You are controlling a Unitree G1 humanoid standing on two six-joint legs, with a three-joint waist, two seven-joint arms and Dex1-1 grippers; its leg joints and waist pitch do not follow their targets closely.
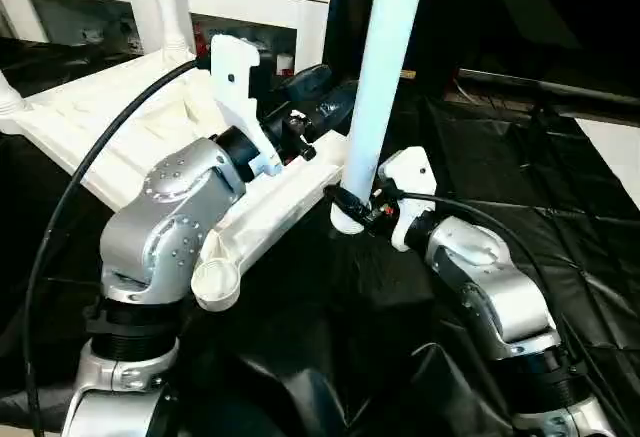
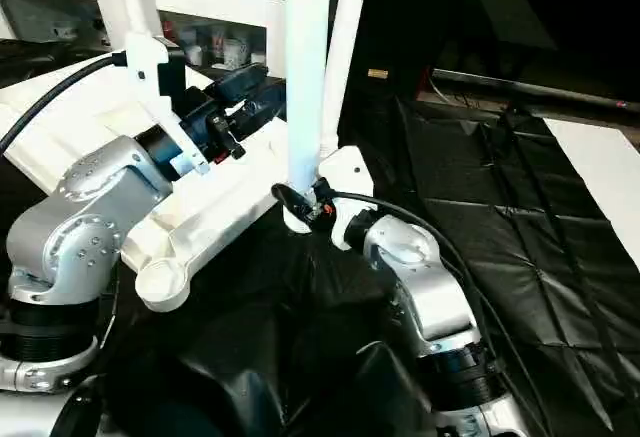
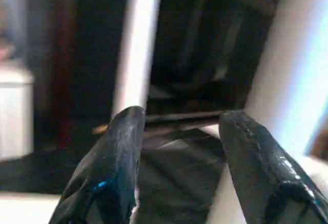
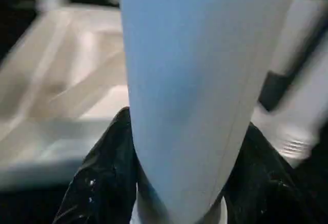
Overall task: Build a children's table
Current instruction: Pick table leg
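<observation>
Leg-fitting stage: the right gripper [image 1: 352,204] clamps a white leg [image 1: 383,67] upright at the upturned tabletop's [image 1: 130,117] near edge, on the black-draped work table [image 2: 520,187]. The left gripper [image 3: 179,167] hovers, fingers spread, empty. Next: seat the leg in the empty corner socket [image 1: 216,284].

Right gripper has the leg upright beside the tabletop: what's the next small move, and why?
Probably carry the leg over to the empty corner socket. The right gripper grips it near its base, which hangs in the air beside the tabletop, away from that socket. The left gripper is half open, high above the tabletop.
</observation>
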